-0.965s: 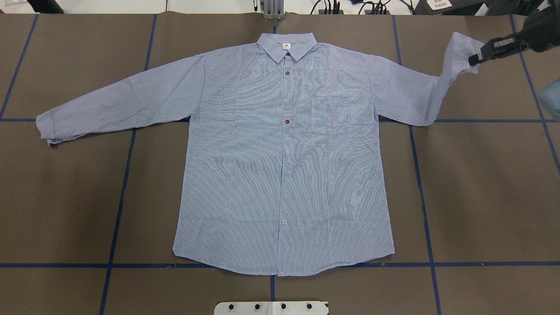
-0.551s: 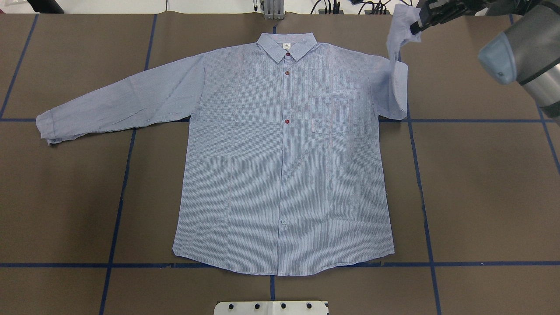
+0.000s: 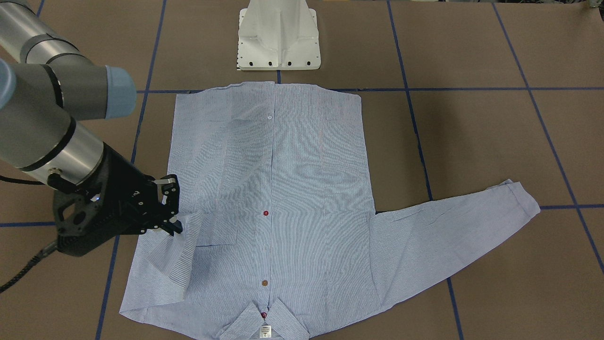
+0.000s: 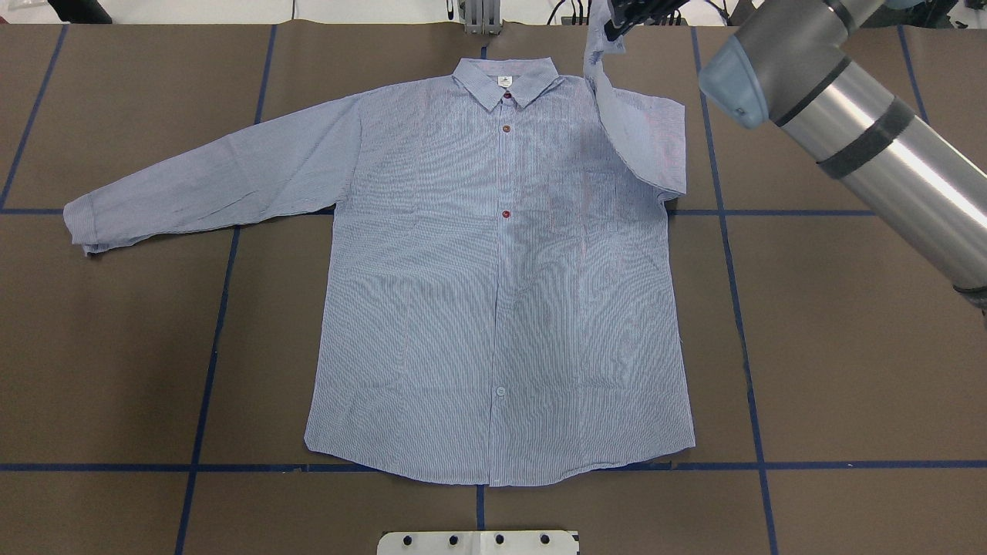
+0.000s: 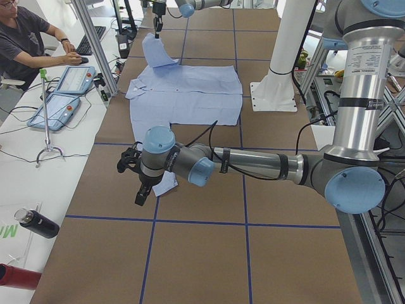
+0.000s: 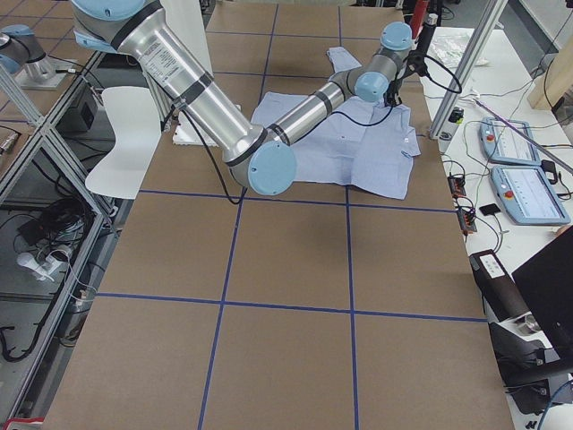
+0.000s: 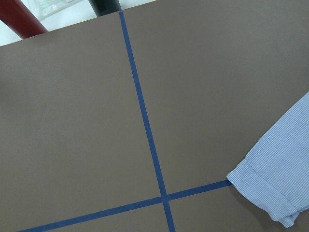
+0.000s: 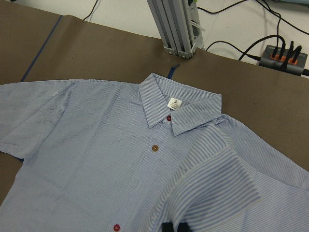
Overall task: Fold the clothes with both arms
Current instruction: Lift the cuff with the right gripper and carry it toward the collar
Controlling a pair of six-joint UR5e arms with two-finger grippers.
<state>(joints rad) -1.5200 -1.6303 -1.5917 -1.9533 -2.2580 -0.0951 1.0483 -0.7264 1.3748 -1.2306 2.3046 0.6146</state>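
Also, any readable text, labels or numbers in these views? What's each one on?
"2", as far as it reads: white neck label inside the shirt collar; the print beneath it is too small to read.
Printed strips on the left arm and right arm: too small to read.
Green lettering on the white side bench: cut off, unreadable.

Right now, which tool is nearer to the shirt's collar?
Right. The right tool holds the lifted cuff close to the collar; the left tool hangs at the other cuff, far off.
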